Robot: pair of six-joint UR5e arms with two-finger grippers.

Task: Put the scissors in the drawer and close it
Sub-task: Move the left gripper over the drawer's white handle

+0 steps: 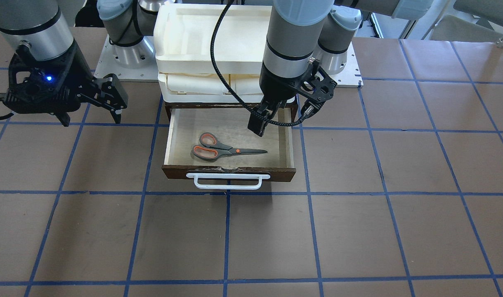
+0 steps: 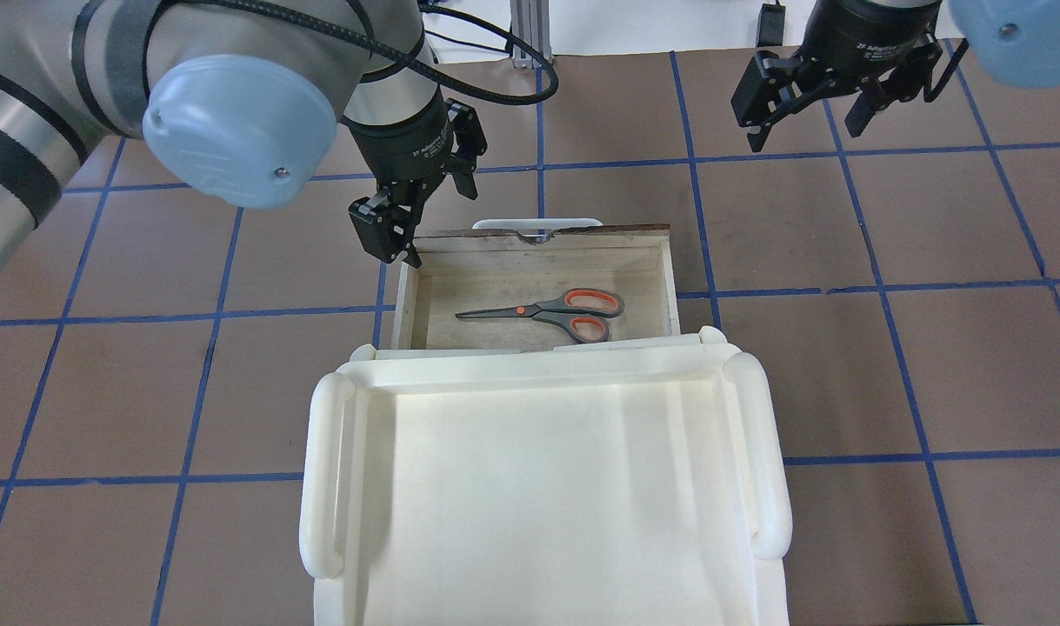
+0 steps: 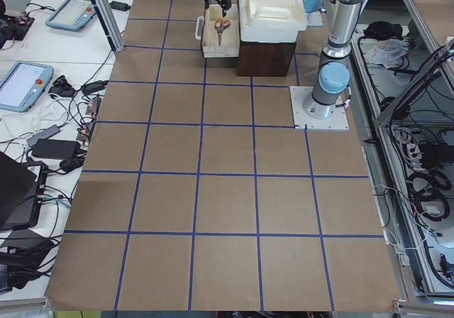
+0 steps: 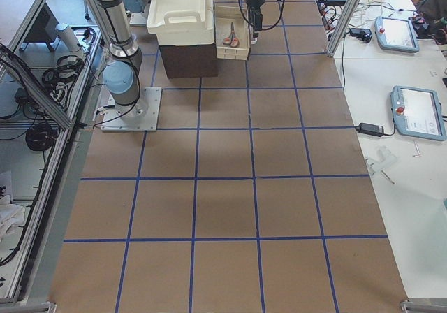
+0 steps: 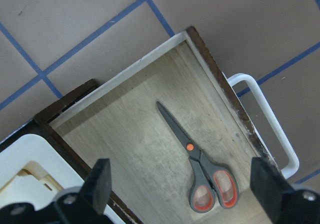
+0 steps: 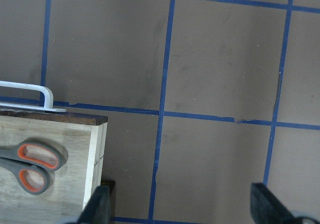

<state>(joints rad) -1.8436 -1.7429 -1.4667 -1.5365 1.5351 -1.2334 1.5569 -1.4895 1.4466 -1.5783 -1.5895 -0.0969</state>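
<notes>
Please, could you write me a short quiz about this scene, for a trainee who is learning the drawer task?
1. True or false: the scissors lie inside the drawer.
2. The drawer is: A open, B shut, C missing.
3. Which one hangs close to the drawer: the left gripper or the right gripper?
Key: 1 true; 2 A; 3 the left gripper.

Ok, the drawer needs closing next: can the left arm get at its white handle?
Likely yes. The left gripper hangs open and empty over the drawer, the scissors lie flat inside, and the table in front of the handle is bare, so the way looks free.
</notes>
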